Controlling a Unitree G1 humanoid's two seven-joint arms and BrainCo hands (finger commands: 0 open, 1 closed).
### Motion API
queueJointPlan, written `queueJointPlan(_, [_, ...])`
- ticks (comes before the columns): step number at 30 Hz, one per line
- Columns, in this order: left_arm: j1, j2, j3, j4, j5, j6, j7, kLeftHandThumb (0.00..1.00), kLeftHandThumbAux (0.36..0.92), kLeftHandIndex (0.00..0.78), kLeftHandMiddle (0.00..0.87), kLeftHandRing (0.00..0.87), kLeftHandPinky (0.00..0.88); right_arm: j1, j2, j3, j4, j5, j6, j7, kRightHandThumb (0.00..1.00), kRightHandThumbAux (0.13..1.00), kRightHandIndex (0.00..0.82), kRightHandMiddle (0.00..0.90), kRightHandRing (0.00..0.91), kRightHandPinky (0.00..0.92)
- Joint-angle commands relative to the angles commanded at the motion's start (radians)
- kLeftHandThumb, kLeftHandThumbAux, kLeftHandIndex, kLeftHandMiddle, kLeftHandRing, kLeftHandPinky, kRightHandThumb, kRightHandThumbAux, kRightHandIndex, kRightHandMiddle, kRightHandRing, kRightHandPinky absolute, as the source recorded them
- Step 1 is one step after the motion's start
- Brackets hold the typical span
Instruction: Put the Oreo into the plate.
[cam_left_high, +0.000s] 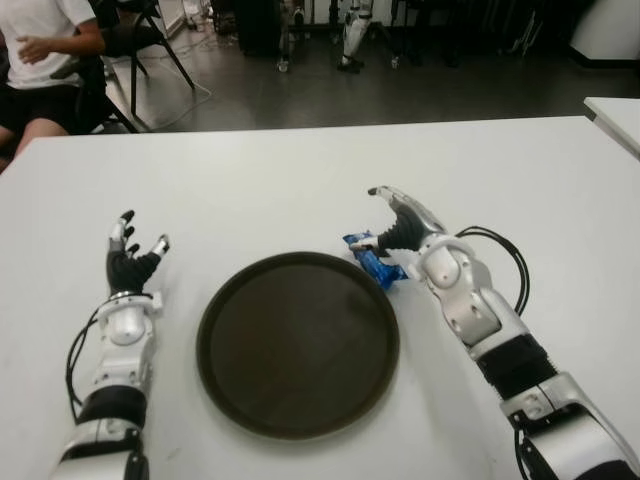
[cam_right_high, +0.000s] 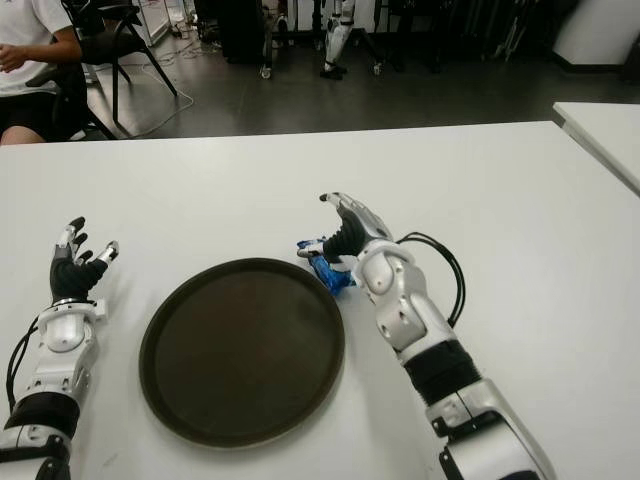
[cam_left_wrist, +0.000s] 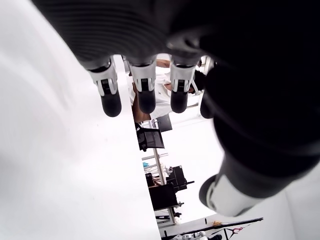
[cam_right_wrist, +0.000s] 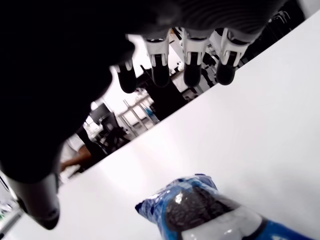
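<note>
The Oreo is a small blue packet (cam_left_high: 377, 264) lying on the white table (cam_left_high: 300, 190), just off the upper right rim of the round dark plate (cam_left_high: 215, 310). My right hand (cam_left_high: 383, 222) hovers right over the packet, its long fingers (cam_right_wrist: 186, 67) stretched out and the thumb down beside the wrapper. The right wrist view shows the packet (cam_right_wrist: 197, 207) under the palm, not enclosed by the fingers. My left hand (cam_left_high: 135, 248) shows to the left of the plate with its fingers (cam_left_wrist: 145, 95) spread and nothing in it.
A person in a white shirt (cam_left_high: 40, 50) sits beyond the table's far left corner. A second white table (cam_left_high: 615, 115) starts at the right. A black cable (cam_left_high: 512, 265) loops beside my right forearm. Chairs and stands fill the floor behind.
</note>
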Motion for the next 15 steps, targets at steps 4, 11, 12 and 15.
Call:
queueJointPlan(4, [0.002, 0.0, -0.002, -0.002, -0.001, 0.001, -0.005, 0.0, 0.798, 0.017, 0.017, 0.002, 0.0, 0.003, -0.01, 0.029, -0.024, -0.041, 0.044, 0.016, 0.0, 0.651, 0.001, 0.008, 0.004, 0.002])
queueJointPlan(11, [0.002, 0.0, -0.006, -0.007, 0.003, 0.001, -0.008, 0.0, 0.784, 0.021, 0.015, 0.0, 0.0, 0.007, -0.014, 0.063, -0.066, -0.091, 0.111, 0.061, 0.0, 0.614, 0.0, 0.0, 0.0, 0.0])
queueJointPlan(12, [0.003, -0.001, -0.007, -0.01, 0.003, 0.0, -0.009, 0.0, 0.784, 0.021, 0.015, 0.0, 0.0, 0.008, -0.014, 0.069, -0.069, -0.099, 0.117, 0.065, 0.0, 0.612, 0.0, 0.0, 0.0, 0.0])
queueJointPlan(15, [0.005, -0.004, -0.008, -0.014, 0.0, -0.002, -0.013, 0.0, 0.784, 0.021, 0.016, 0.0, 0.0, 0.007, -0.015, 0.091, -0.063, -0.122, 0.122, 0.061, 0.0, 0.611, 0.0, 0.0, 0.0, 0.0])
